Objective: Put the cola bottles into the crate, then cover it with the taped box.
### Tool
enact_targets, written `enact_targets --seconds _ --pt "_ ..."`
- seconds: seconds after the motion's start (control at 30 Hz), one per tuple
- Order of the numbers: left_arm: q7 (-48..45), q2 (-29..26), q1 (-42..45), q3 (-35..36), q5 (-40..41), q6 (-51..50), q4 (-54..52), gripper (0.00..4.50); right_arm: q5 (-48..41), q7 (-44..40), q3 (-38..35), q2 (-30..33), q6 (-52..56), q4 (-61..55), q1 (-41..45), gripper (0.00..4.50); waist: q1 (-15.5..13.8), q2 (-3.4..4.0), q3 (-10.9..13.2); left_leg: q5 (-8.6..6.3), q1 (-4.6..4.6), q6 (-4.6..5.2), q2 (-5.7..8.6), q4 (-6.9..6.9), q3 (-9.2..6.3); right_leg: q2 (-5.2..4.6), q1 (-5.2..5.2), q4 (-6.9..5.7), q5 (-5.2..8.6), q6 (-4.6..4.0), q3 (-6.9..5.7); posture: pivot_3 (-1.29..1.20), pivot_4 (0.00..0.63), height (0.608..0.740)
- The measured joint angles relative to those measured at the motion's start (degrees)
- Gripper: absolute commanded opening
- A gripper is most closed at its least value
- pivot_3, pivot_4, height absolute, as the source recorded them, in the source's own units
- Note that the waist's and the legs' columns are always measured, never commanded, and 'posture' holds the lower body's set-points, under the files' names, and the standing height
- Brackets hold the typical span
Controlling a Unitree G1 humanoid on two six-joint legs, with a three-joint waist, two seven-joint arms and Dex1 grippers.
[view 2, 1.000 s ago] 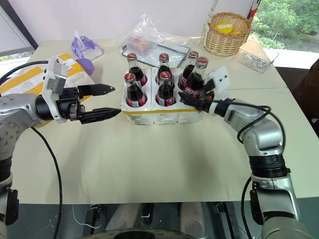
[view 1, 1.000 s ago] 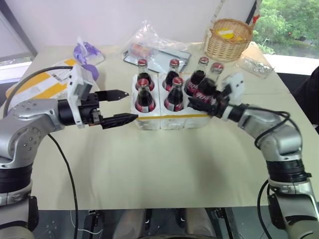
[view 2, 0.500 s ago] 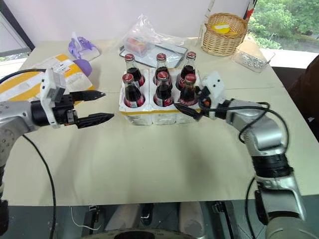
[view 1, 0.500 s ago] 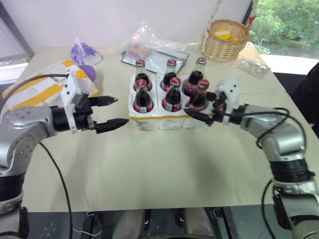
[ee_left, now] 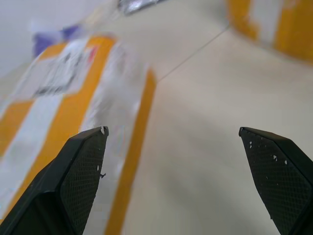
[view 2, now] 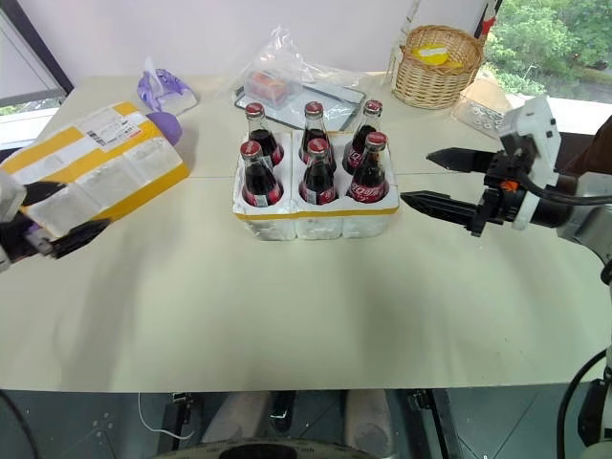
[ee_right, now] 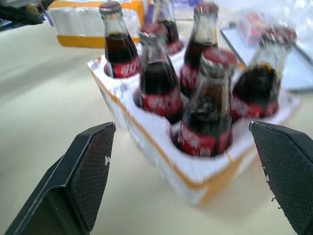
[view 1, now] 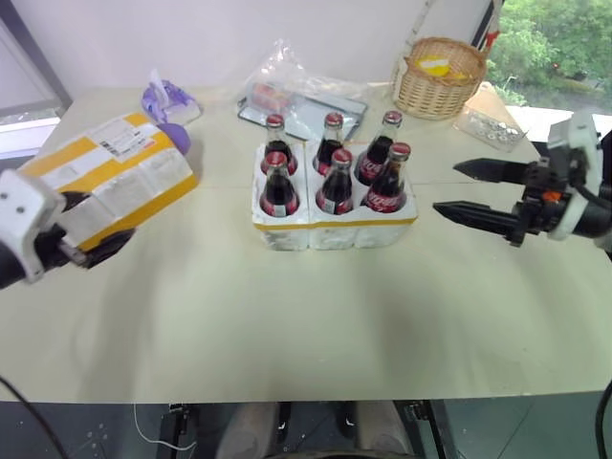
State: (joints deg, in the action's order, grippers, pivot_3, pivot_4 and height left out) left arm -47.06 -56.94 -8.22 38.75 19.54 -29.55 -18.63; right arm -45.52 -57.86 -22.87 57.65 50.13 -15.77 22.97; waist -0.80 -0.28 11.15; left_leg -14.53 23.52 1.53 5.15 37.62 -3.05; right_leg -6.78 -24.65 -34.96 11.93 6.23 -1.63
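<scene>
Crate (view 2: pixel 316 215) mid-table, low white foam block, yellow tape band round its upper rim. All six cola bottles (view 2: pixel 369 170) stand upright in its holes, two rows of three, red caps on. Lower halves of the back row hidden by the front row. Labels red with white script; script is too small to read with certainty, front right bottle clearest.

Taped box (view 2: pixel 96 172) lies well left of the crate, apart from it, tilted on the table (view 2: pixel 287 316). Wide yellow bands; white shipping label on its top face, print too small to read. Its near left corner is partly covered by the left gripper (view 2: pixel 53 215).

Left gripper: at the box's near end, fingers spread wide, one over the box's top edge, one low at its front side. Whether they touch the foam I cannot tell. Holds nothing. In the left wrist view the box is blurred between the fingers (ee_left: pixel 80 166).

Right gripper (view 2: pixel 421 182): right of the crate, apart from it, roughly level, pointing toward the bottles. Jaws wide apart, empty.

Behind the crate: crumpled clear plastic bag (view 2: pixel 287 72) over a tray, contents hard to make out. Wicker basket (view 2: pixel 440 67) behind and right. Purple item (view 2: pixel 164 91) behind and left, just beyond the box.
</scene>
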Motion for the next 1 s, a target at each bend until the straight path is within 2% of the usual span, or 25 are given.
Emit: enact_targets --seconds 0.13,0.37,0.6,0.8,1.0 --pt "7.39 -2.28 -4.87 -1.75 -14.39 7.75 8.09 4.5 -5.98 -2.36 -3.27 0.66 2.42 -0.98 0.01 4.48 -0.01 0.01 0.0 -0.06 -0.01 -0.1 -0.03 -0.07 0.0 -0.01 -0.01 0.01 0.03 -0.05 0.01 0.0 0.15 0.74" --pt "19.86 -4.56 -1.66 -11.8 -30.46 15.25 21.43 4.5 -11.99 -2.28 -4.43 1.91 5.42 -3.2 0.23 4.48 -0.13 -0.01 -0.01 -0.09 0.0 -0.15 -0.02 -0.31 0.0 -0.01 -0.01 0.32 0.01 -0.02 -0.01 0.0 0.15 0.74" --pt "28.13 -4.13 14.05 -25.25 -37.81 25.22 38.56 4.5 -12.68 0.26 -4.48 2.45 4.4 -6.55 1.31 4.48 0.09 -0.01 -0.02 -0.07 0.04 -0.13 0.01 -0.42 0.06 -0.01 -0.13 0.3 -0.11 0.18 -0.02 0.0 0.15 0.74" --pt "30.4 -3.45 20.24 -30.73 -39.77 27.74 47.88 4.5 -15.72 1.5 -6.63 5.1 5.25 -6.92 2.01 4.48 -0.01 -0.04 -0.03 -0.05 0.06 -0.08 0.0 -0.45 0.11 -0.02 -0.24 0.18 -0.11 0.19 0.0 0.0 0.15 0.74" --pt "31.38 -3.23 24.38 -34.15 -41.03 28.94 52.48 4.5 -17.15 3.36 -7.81 6.1 5.43 -7.34 1.76 4.48 -0.06 -0.08 -0.05 -0.07 0.06 -0.14 0.0 -0.3 0.11 -0.05 -0.21 0.05 -0.11 0.18 0.02 0.0 0.15 0.74"
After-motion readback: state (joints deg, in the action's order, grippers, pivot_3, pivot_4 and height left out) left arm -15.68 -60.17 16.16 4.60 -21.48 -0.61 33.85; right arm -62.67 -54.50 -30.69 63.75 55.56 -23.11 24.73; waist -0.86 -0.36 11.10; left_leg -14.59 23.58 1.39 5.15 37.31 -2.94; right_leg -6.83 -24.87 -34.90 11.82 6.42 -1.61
